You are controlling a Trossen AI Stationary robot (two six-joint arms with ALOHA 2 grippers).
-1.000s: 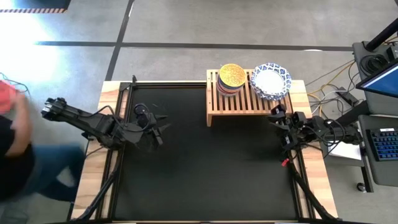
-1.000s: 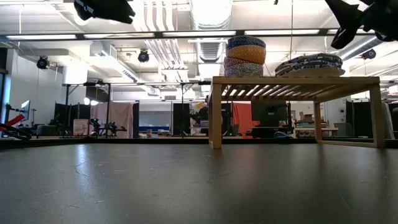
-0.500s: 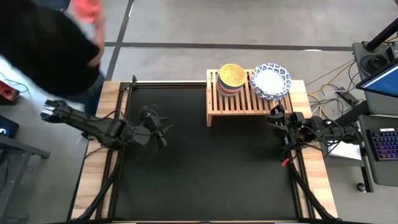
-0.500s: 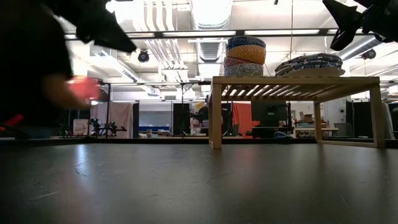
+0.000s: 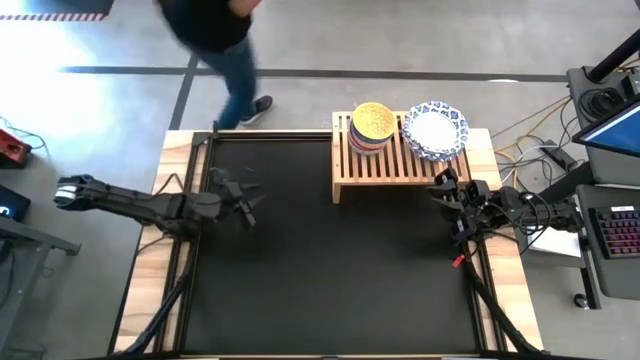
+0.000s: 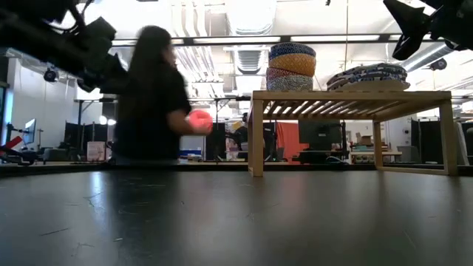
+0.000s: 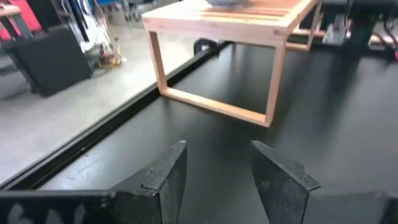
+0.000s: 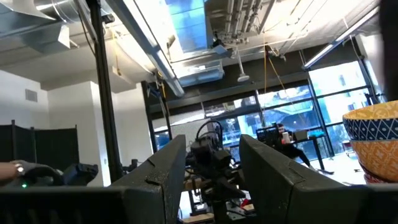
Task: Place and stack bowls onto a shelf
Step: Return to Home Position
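Observation:
The wooden slatted shelf [image 5: 395, 158] stands at the far right of the black mat. On it sit a stack of small bowls [image 5: 372, 126] with a mustard yellow one on top, and a stack of white bowls with blue-patterned rims [image 5: 435, 129]. In the low view both the small stack [image 6: 292, 66] and the white stack [image 6: 367, 75] rest on the shelf top [image 6: 351, 94]. My left gripper [image 5: 248, 198] stands open over the mat's far left, holding nothing. My right gripper [image 5: 442, 186] is open beside the shelf's near right corner, raised and idle.
A person [image 5: 222, 40] walks past the table's far edge, a red thing in hand [image 6: 199, 120]. The black mat [image 5: 330, 270] lies bare in front of the shelf. A laptop and cables [image 5: 610, 140] sit off the right side.
My left arm has drawn back toward the table's left edge and sunk lower, its gripper staying open. The person has walked from the table's left side around to its far edge. The bowls and shelf have not moved.

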